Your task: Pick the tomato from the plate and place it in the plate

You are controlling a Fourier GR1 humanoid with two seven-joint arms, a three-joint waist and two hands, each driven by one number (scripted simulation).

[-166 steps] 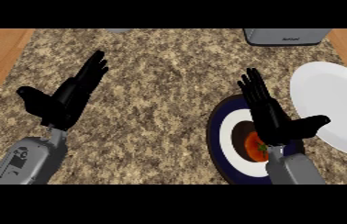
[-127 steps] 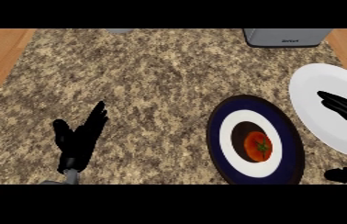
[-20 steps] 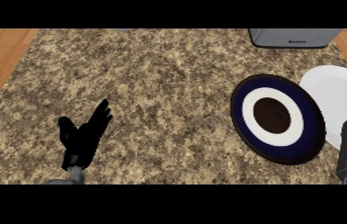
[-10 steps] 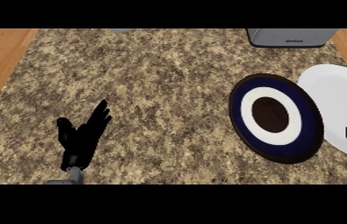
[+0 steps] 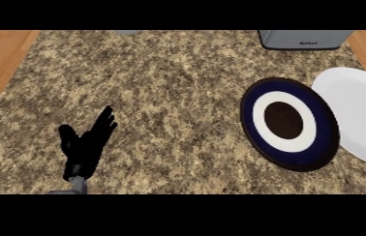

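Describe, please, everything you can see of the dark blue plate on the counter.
The dark blue plate is round and looks like glazed ceramic. It has a wide navy outer band, then a white ring, then a dark brown centre. It lies flat and right way up on the speckled stone counter, toward the right side. Nothing lies on it. Its right rim runs close against the white plate beside it; whether the two touch cannot be told.

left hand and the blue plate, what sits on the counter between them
Nothing. In the head view, only bare speckled counter runs from the left hand to the blue plate.
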